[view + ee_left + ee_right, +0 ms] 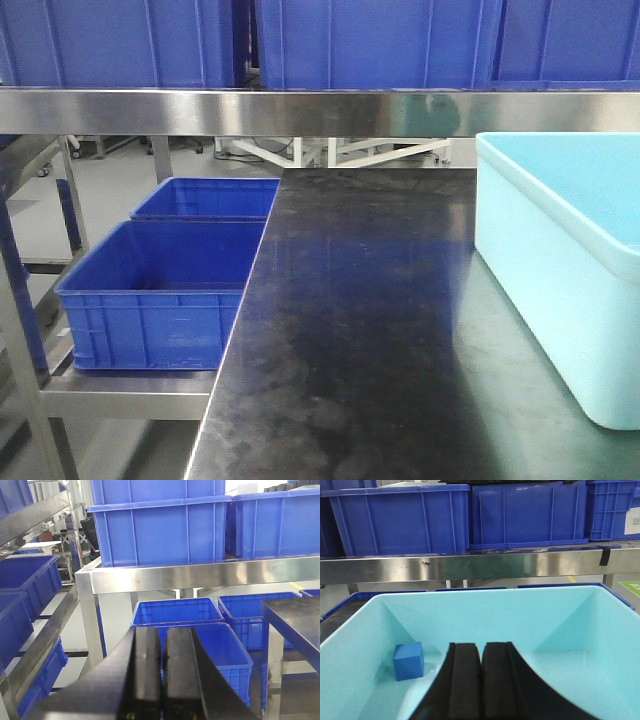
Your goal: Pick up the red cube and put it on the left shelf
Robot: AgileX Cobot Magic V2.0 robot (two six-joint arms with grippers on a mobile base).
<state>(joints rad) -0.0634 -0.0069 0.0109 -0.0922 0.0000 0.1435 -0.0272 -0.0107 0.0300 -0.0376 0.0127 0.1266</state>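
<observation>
The red cube is out of view in all three views. My right gripper (481, 645) is shut on nothing and hangs over the light blue tub (485, 612), with a blue cube (408, 661) on the tub floor to its left. My left gripper (162, 630) is also shut and empty, held in the air facing the steel left shelf (150, 577). In the front view the left shelf (120, 385) sits lower than the black table (350, 330) and carries blue crates (160, 290). Neither gripper shows in the front view.
The light blue tub (560, 290) stands on the table's right side. A steel rail (300, 110) crosses above the table with large blue bins (370, 40) on it. More blue crates (30, 580) sit on racks at the left.
</observation>
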